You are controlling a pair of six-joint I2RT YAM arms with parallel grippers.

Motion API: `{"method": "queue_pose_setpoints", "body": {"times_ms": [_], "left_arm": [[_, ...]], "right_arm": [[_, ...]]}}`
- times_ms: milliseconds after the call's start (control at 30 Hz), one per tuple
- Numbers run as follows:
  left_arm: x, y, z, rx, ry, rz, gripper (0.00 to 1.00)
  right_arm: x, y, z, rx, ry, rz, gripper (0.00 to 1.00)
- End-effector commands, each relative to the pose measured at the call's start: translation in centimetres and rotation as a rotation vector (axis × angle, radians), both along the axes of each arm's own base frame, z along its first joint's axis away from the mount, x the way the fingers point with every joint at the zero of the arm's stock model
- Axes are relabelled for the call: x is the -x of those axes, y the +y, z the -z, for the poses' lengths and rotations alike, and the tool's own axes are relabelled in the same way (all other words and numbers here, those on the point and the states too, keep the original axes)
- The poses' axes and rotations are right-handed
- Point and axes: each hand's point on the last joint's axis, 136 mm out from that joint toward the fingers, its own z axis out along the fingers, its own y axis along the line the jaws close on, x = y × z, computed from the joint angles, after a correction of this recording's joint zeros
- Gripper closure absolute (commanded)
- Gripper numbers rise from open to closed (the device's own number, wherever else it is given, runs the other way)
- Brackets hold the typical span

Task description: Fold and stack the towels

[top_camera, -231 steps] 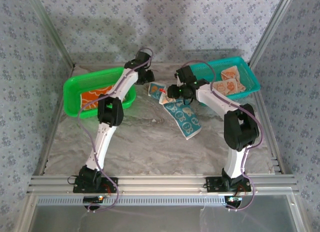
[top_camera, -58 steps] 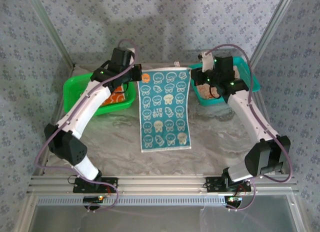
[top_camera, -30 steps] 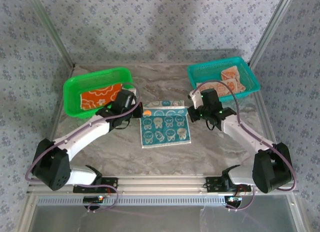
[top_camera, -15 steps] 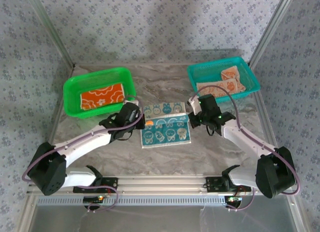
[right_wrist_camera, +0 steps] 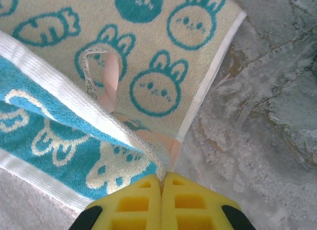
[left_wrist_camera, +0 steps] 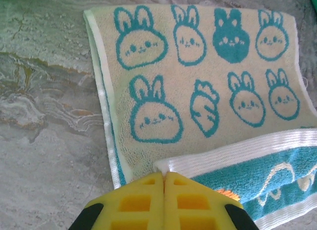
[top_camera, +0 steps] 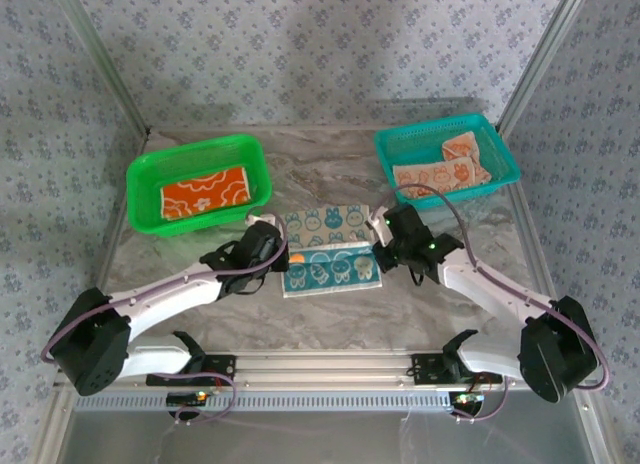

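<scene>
The left fingers (left_wrist_camera: 161,180) and right fingers (right_wrist_camera: 159,181) are each clenched on a corner of the bunny towel (top_camera: 330,252), which lies partly folded on the surface (top_camera: 330,319) between the arms. Farther back, an orange towel (top_camera: 203,196) lies in the green basket (top_camera: 190,150), and peach towels (top_camera: 440,171) lie in the teal basket (top_camera: 432,125).

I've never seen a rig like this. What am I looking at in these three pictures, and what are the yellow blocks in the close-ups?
A left arm and a right arm stand at the near edge of a marble table. The wide picture looks down from above and behind them; each close-up comes from a camera on one wrist. The yellow blocks are finger pads. The left end effector and the right end effector are each shut on a corner of the bunny towel, partly folded over itself. A green basket holds an orange towel; a teal basket holds peach towels.
</scene>
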Motion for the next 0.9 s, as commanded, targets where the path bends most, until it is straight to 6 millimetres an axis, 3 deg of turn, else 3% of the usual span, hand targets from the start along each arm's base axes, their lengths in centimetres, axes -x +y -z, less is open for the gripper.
{"method": "queue_pose_setpoints", "body": {"times_ms": [0,167,300,367,400,433,500,533,567,667,867], "left_arm": [[0.0,-0.4,-1.0,0.037,-0.039,-0.011,1.00],[0.6,-0.6,-0.5,0.039,-0.035,-0.002,1.00],[1.0,-0.7,-0.4,0.038,-0.035,0.010,0.97],[1.4,-1.2,-0.6,0.046,-0.034,0.038,0.74],[1.7,-1.3,-0.7,0.051,-0.035,0.051,0.56],[2.0,-1.5,-0.9,0.057,-0.038,0.063,0.45],[2.5,-1.6,-1.0,0.059,-0.040,0.076,0.43],[2.7,-1.5,-1.0,0.062,-0.038,0.074,0.42],[2.9,-1.3,-1.0,0.064,-0.031,0.071,0.39],[3.3,-0.7,-1.0,0.060,-0.004,0.046,0.40],[3.9,0.1,-0.4,0.028,0.088,-0.019,0.43]], "right_arm": [[0.7,-0.8,0.6,0.076,-0.003,-0.002,1.00],[0.9,-0.8,0.6,0.108,-0.020,-0.008,0.98],[1.2,-0.8,0.4,0.124,-0.035,-0.014,0.87],[1.4,-0.7,-0.1,0.112,-0.052,-0.016,0.73],[1.5,-0.6,-0.5,0.102,-0.066,-0.014,0.59],[1.6,-0.7,-0.9,0.090,-0.081,-0.011,0.55],[1.6,-0.8,-1.7,0.061,-0.109,0.003,0.52],[1.6,-0.9,-2.2,0.042,-0.121,0.018,0.41],[1.6,-1.0,-2.5,0.026,-0.126,0.032,0.37],[1.5,-1.2,-3.1,-0.045,-0.108,0.085,0.40],[1.6,-0.9,-2.0,-0.177,0.092,0.206,0.36]]}}
